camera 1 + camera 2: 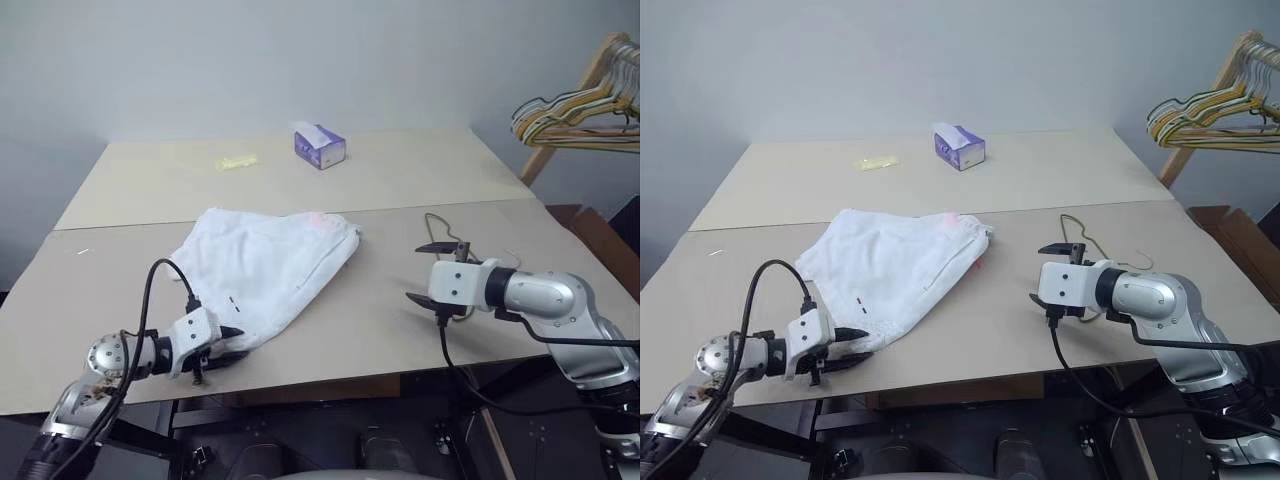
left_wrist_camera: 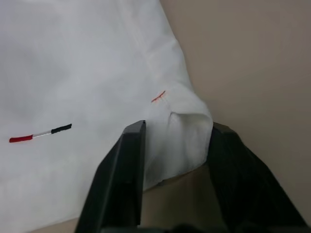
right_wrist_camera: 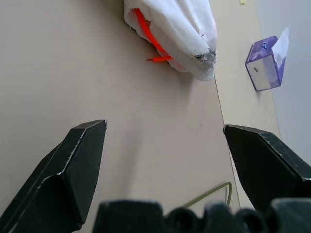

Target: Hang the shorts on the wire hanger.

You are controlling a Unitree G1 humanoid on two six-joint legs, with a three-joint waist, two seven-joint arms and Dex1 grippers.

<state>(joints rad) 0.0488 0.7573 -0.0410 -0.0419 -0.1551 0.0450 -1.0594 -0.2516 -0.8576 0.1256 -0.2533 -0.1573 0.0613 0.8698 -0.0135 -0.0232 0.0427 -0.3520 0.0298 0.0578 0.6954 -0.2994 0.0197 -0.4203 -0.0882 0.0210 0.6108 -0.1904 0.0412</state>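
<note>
The white shorts (image 1: pixel 265 265) lie crumpled mid-worktop (image 1: pixel 420 180), a small red-white-black stripe near the hem corner between the left pincer's open fingers, while the right pincer (image 1: pixel 432 272) gapes wide over the thin wire hanger (image 1: pixel 442 232) near the right edge

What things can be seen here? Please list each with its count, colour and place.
shorts: one, white, on the front table, left of middle
wire hanger: one, olive, flat on the table beside the right gripper
tissue box: one, purple, on the far table
yellow scrap: one, left of the tissue box
hangers: a bunch, yellow and green, on a wooden stand at far right
tables: two, beige, pushed together
left gripper: black fingers around a hem corner of the shorts
right gripper: black fingers open, above bare table
</note>
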